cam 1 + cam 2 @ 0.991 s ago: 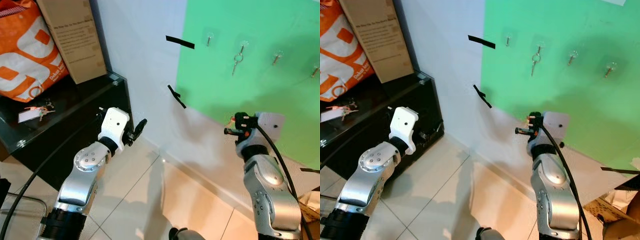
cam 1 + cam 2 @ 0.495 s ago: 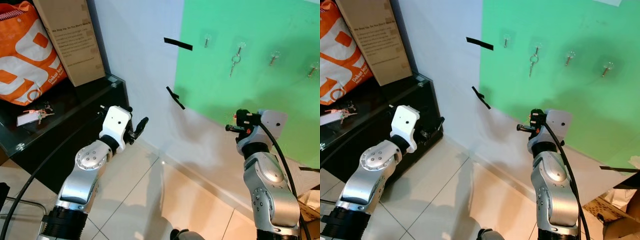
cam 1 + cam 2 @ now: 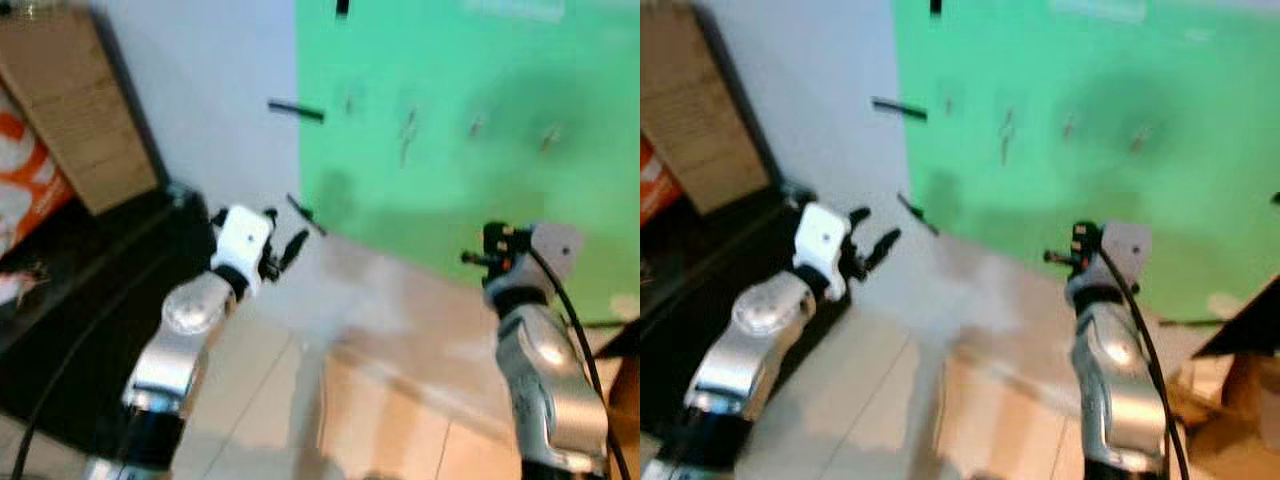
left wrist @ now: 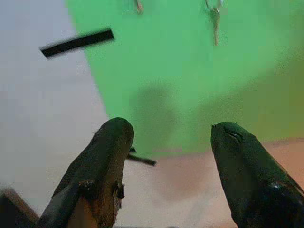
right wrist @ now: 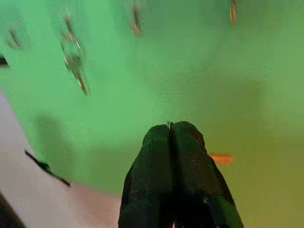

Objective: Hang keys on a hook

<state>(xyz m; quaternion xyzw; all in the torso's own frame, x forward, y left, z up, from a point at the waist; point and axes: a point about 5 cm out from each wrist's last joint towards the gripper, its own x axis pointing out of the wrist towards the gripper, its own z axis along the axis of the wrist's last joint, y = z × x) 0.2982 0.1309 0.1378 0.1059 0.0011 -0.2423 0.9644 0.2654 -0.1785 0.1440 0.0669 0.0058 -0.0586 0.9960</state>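
head views blurred, robot probably walking to green board (image 3: 480, 70). left gripper (image 4: 166, 156) fingers spread wide, nothing between, raised toward wall. right gripper (image 5: 172, 137) fingers pressed together; orange bit beside them, cannot tell if keys held. one key (image 4: 215, 16) hangs on hook, other hooks (image 5: 135, 21) near, seem free.

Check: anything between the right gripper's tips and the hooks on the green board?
Nothing. Right wrist view shows bare green board between the shut right gripper and the hooks; a key already hangs off to the side.
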